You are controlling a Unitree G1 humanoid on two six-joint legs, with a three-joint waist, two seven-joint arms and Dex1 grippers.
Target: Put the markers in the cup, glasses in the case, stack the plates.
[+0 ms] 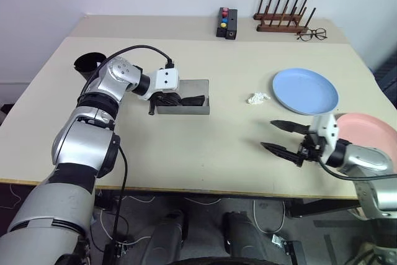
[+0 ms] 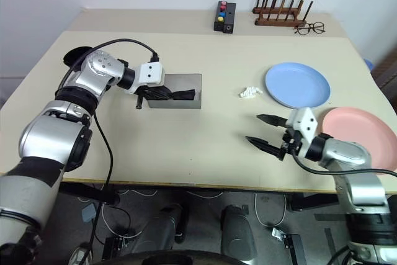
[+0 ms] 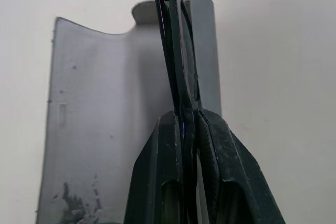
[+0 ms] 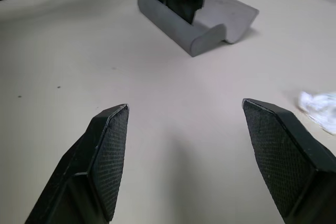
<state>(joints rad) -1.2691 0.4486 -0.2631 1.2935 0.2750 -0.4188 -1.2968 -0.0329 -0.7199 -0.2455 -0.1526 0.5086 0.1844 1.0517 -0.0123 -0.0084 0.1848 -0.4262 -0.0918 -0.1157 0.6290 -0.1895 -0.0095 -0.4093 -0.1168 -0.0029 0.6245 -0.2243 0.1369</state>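
Left gripper (image 1: 166, 99) clamps one glasses (image 1: 189, 99); two plates (image 1: 305, 90) apart.

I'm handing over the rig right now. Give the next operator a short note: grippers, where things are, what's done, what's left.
Left gripper: shut on the black sunglasses, holding them over the open grey case.
Right gripper: open, empty, above bare table near the plates.
Light blue plate and salmon pink plate lie side by side, unstacked.
Black cup stands at the table's far left.
Done: markers, most likely in the cup.
Left: release the sunglasses into the case, stack the plates.
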